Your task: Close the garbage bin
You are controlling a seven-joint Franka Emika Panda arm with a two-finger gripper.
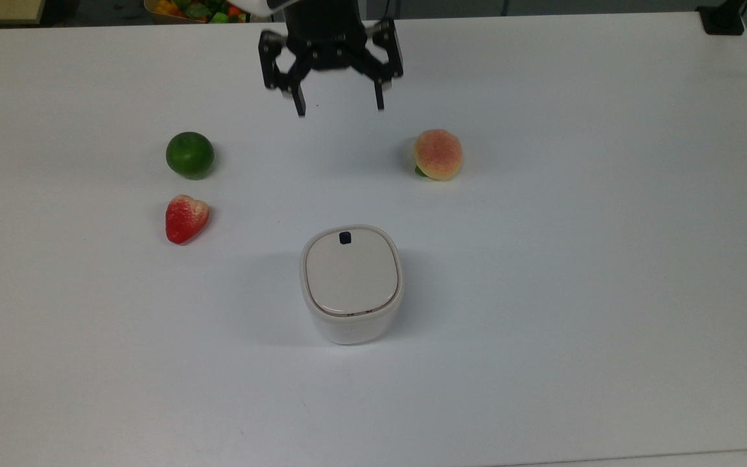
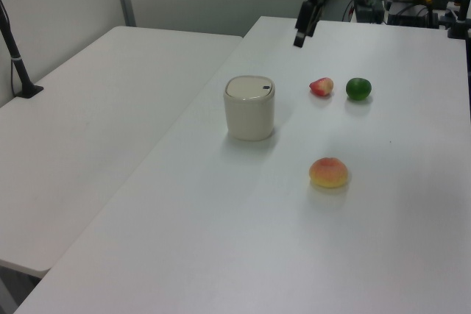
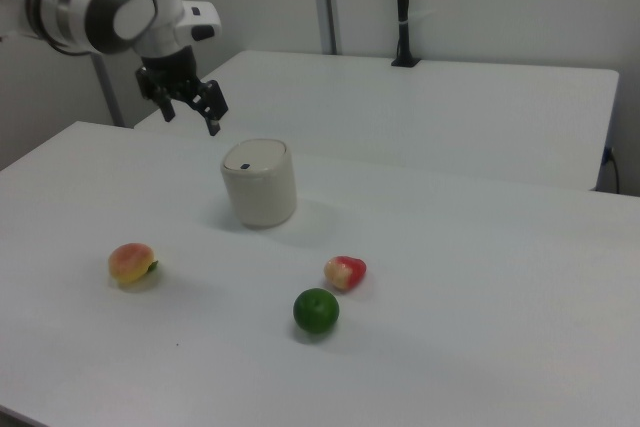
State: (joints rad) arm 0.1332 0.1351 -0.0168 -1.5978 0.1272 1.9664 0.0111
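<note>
Hanging high over the worktop (image 1: 542,259), the gripper (image 1: 338,107) has jaws spread wide, empty, garbage bin (image 1: 351,285) lid shut.

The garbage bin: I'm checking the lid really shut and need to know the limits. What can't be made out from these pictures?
- garbage bin: contents hidden under the flat lid in every view.
- Latch under the dark button: too small to judge.
- Hinge: not discernible.
- gripper: open, but the arm above it is cut off by the top view's upper edge.
- peach, strawberry and lime: undersides hidden against the table.
</note>
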